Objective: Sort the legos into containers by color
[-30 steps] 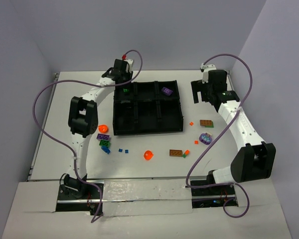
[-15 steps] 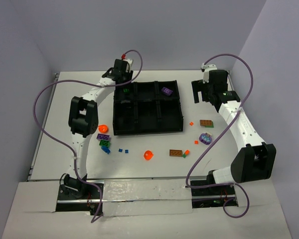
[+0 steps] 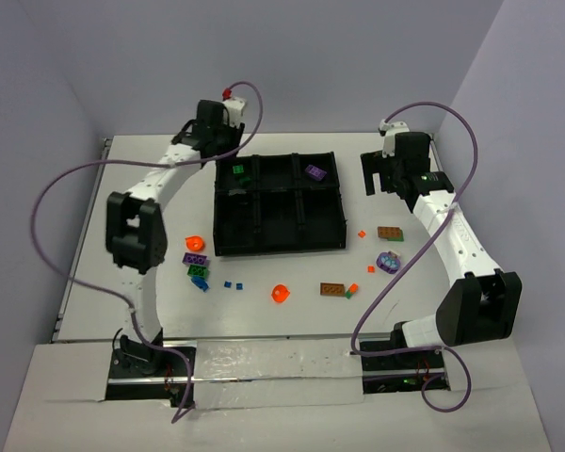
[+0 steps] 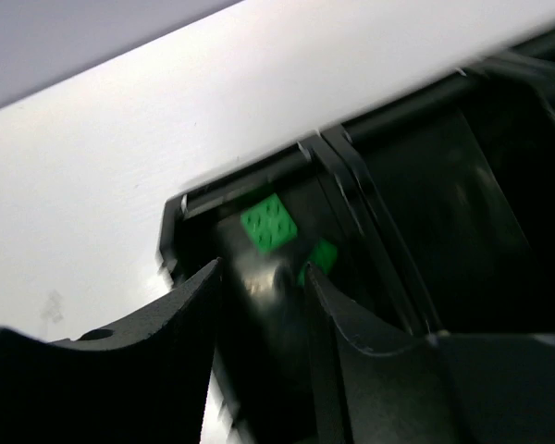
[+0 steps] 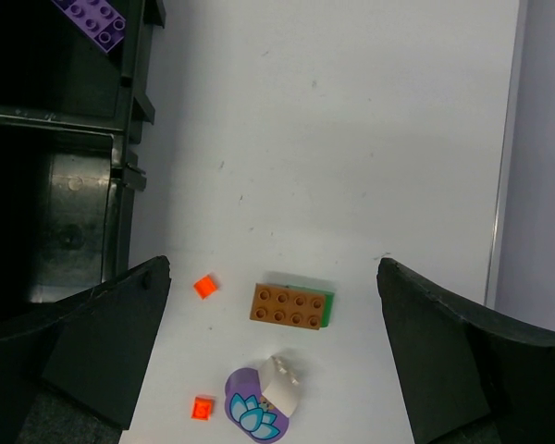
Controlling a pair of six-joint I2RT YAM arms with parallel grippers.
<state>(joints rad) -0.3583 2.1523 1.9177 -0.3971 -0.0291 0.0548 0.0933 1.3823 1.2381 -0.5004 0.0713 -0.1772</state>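
My left pincer hangs just past the far left corner of the shallow black plastic tray, its two dark fingers parted by a modest gap with nothing between them and nothing touching them. Through that gap I look into the tray's far left compartment, where two small green plastic bricks lie close together against the far wall. My right pincer is spread wide and empty above the white desk, just to the right of the tray. Under it lie a brown studded plate on a green piece, two tiny orange squares and a round purple piece with a pale flower print; I touch none of them. A purple plastic brick rests in the tray's far right compartment. From above, the other loose pieces lie on the desk on the near side of the tray: an orange dome, a purple brick, a green one and small blue bits to the left, then an orange round piece and a second brown plate further right.
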